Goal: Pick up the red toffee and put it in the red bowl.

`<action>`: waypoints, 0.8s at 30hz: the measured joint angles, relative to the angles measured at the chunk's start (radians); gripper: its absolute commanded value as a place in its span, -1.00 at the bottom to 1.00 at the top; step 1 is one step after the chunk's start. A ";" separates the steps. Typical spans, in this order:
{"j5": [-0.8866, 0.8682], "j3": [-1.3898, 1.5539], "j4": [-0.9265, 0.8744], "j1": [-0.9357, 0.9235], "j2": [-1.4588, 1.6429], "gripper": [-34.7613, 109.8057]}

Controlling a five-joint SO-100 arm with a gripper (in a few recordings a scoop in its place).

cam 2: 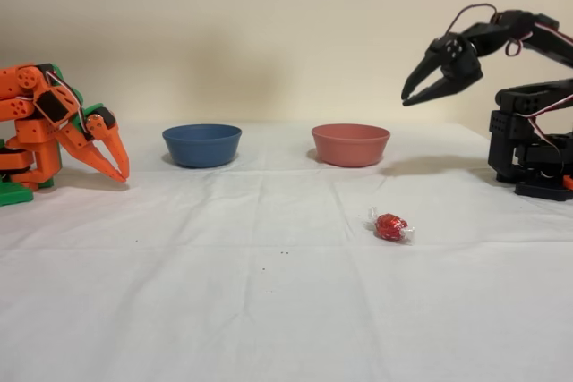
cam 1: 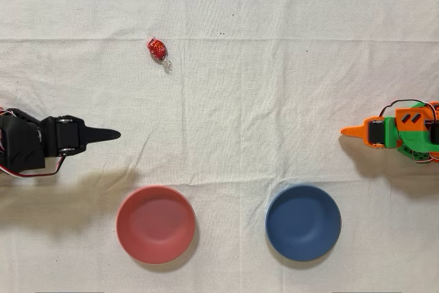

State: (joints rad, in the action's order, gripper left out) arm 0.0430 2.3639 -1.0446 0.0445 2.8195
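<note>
Two bowls sit far in the fixed view, red bowl right of blue bowl, red toffee lying nearer on the cloth, my gripper raised at right, fingers shut, holding nothing.

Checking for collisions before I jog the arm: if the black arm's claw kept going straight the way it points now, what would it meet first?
Probably nothing nearby. In the overhead view the claw points right across bare cloth, passing between the red toffee and the red bowl. The idle orange arm lies far along that line; height is unclear.
</note>
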 measured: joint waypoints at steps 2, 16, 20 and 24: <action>-0.011 -0.083 -0.029 0.043 -0.071 -0.52; -0.078 -0.518 -0.072 0.272 -0.560 -0.51; -0.140 -0.612 -0.110 0.327 -0.675 -0.51; -0.158 -0.698 -0.163 0.364 -0.811 -0.51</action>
State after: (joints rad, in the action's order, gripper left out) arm -0.1150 1.6659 -1.2072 0.4080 2.0080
